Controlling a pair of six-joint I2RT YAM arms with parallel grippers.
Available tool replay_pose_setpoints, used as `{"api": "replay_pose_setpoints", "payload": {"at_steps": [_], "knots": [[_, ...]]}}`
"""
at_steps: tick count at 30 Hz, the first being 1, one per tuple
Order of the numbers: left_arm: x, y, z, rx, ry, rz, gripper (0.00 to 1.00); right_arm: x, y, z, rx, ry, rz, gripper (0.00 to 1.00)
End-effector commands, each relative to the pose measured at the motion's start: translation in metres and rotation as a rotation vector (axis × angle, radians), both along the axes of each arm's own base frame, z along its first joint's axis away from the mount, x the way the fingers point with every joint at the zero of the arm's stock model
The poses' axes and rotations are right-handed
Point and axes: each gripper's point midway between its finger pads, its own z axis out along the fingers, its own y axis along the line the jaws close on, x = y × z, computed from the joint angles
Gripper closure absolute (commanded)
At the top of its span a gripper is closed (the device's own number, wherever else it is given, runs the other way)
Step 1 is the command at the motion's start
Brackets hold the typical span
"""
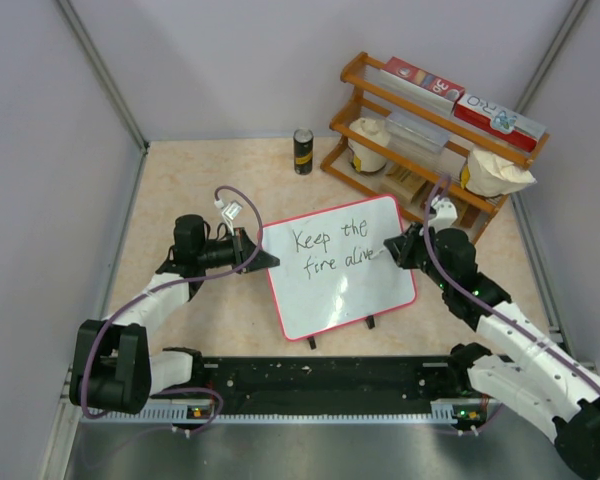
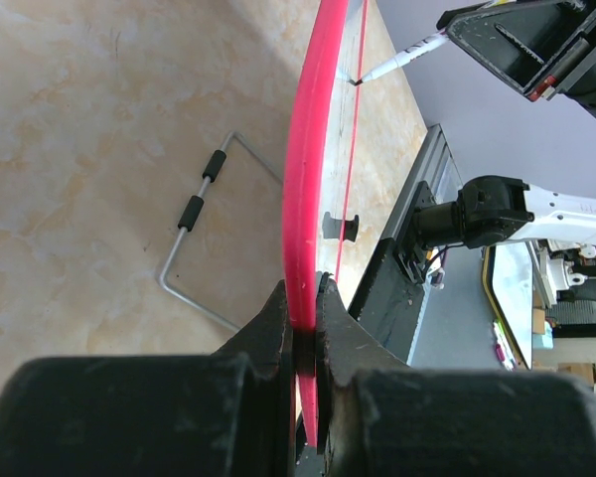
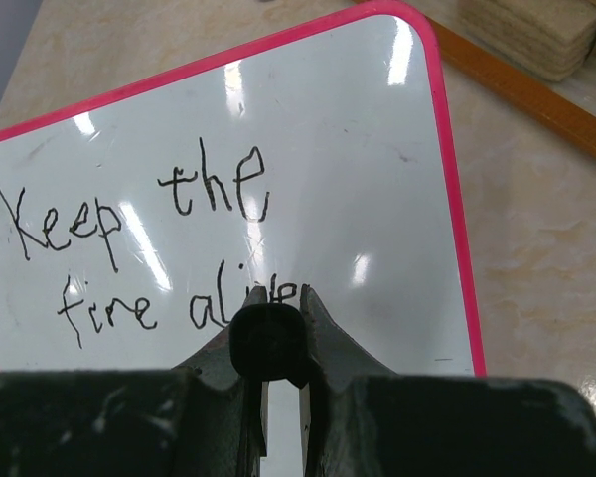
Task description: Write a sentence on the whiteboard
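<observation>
The whiteboard (image 1: 345, 295) lies tilted mid-table, white with a red-pink rim, two black clips on its near edge. The sentence (image 1: 330, 252) reads "Keep the / fire alive" in black; the right wrist view (image 3: 144, 234) shows it with the last letters partly hidden by the marker. My left gripper (image 1: 263, 259) is shut on the board's left rim (image 2: 303, 199). My right gripper (image 1: 392, 250) is shut on a marker (image 3: 268, 338), whose tip (image 2: 358, 79) rests on the board at the end of "alive".
A wooden rack (image 1: 430, 140) with red-and-white boxes, a clear tub and white bags stands at the back right, close to my right arm. A dark can (image 1: 303, 151) stands at the back centre. A bent wire stand (image 2: 204, 234) lies on the table under the board.
</observation>
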Motion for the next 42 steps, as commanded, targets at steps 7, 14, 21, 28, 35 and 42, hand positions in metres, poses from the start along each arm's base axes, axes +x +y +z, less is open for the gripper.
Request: {"api": "replay_pose_setpoints", "payload": {"at_steps": [7,14,21,28,35,42], "knots": [[0.011,0.011,-0.023,0.107,-0.062,0.062,1.00,0.004,-0.020,0.001,-0.047,-0.005,-0.092,1.00],[0.010,0.011,-0.024,0.107,-0.061,0.062,1.00,0.008,-0.023,0.015,-0.031,-0.039,-0.112,1.00],[0.012,0.011,-0.022,0.110,-0.068,0.063,1.00,-0.002,-0.013,0.070,0.064,-0.183,-0.033,1.00],[0.012,0.012,-0.023,0.117,-0.066,0.064,1.00,-0.012,-0.012,0.093,0.093,-0.227,-0.002,1.00],[0.014,0.016,-0.029,0.154,-0.059,0.080,1.00,-0.014,-0.009,0.089,0.097,-0.214,0.012,1.00],[0.015,0.019,-0.031,0.182,-0.069,0.094,0.81,-0.015,-0.011,0.087,0.086,-0.207,0.009,1.00]]}}
